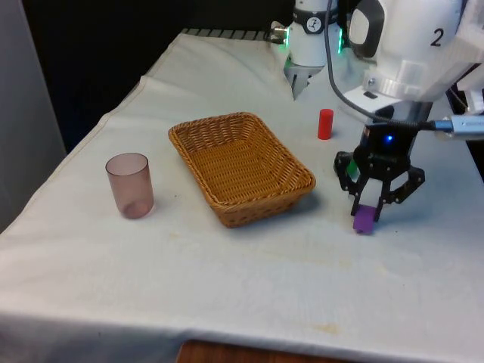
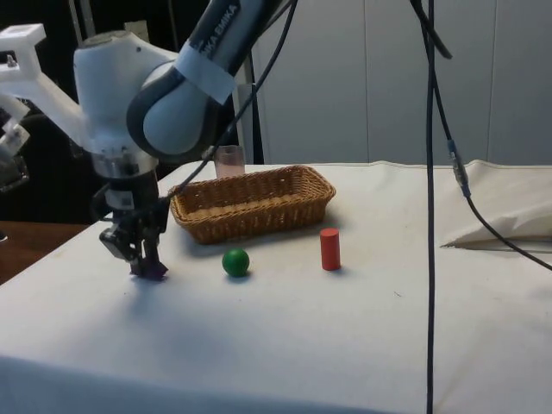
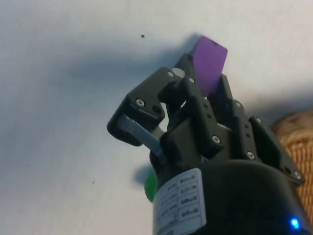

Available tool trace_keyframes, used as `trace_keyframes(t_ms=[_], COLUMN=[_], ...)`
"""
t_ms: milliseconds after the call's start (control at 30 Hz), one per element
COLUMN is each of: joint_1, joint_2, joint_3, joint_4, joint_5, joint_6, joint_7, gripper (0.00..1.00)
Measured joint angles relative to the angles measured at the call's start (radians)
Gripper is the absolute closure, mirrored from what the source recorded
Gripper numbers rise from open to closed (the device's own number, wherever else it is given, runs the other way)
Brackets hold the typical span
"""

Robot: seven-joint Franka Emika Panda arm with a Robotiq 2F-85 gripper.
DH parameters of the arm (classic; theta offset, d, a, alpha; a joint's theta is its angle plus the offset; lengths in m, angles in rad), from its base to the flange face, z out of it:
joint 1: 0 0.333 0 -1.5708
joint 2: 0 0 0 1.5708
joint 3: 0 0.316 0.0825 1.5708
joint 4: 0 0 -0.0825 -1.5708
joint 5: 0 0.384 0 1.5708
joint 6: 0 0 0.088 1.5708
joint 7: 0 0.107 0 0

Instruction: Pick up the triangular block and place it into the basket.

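Purple block (image 1: 364,218) sits at cloth level, clamped between the fingers of the gripper (image 1: 369,210), whose jaws are closed on its sides. Basket (image 1: 240,166) lies towards the front view's left of the gripper, near but apart, its long axis running diagonally. Judgement: the block must rise above the rim before travelling across. Green ball (image 2: 235,262) rests just beside the gripper.

"EMIKA" on the arm (image 2: 226,34)
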Motion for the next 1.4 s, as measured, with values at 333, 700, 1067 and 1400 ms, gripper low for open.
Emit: trace_keyframes(t_ms=[333,700,1067,1400], joint_1=[0.000,-0.001,-0.006,-0.009], joint_2=[-0.062,-0.134,-0.225,-0.279], joint_3=[-0.001,-0.002,-0.017,-0.036], joint_4=[-0.005,-0.004,-0.052,-0.104], joint_5=[0.000,0.000,0.000,0.000], joint_6=[-0.056,-0.120,-0.173,-0.172], joint_7=[-0.002,-0.003,-0.021,-0.039], gripper=[0.67,0.67,0.67,0.67])
